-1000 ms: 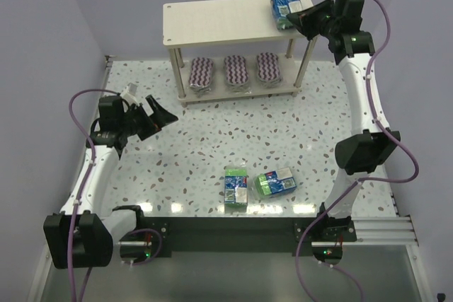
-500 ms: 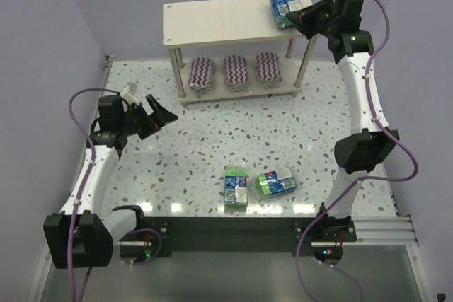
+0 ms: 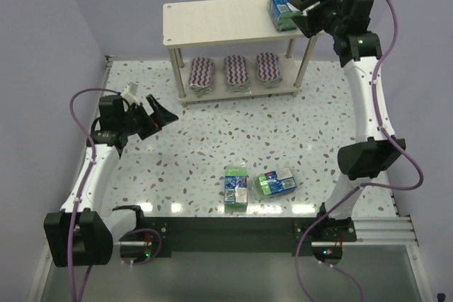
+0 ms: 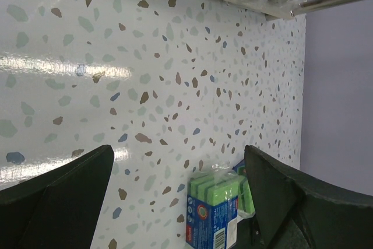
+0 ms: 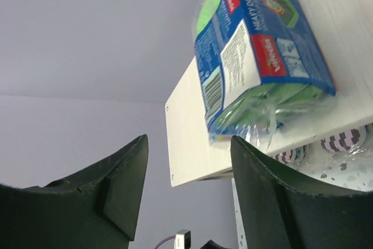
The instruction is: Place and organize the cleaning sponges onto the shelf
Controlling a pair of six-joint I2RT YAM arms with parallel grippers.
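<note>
Green-and-blue plastic-wrapped sponge pack (image 3: 282,7) on the top board of the cream-white wooden shelf (image 3: 219,22), upper right, right gripper (image 3: 303,10) just beside it with fingers apart, three striped oval pads (image 3: 234,71) on the lower board, two more packs (image 3: 236,187) lower middle, left gripper (image 3: 164,111) spread wide, empty

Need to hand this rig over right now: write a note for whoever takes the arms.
Left gripper: open, empty, above the left side of the table.
Right gripper: open, at the right end of the top board of the shelf, beside the green-and-blue pack lying there, not gripping it.
Done: three striped pads in a row on the lower board; one pack on top.
Left: two packs lie on the table near the arm bases and need shelving.
</note>
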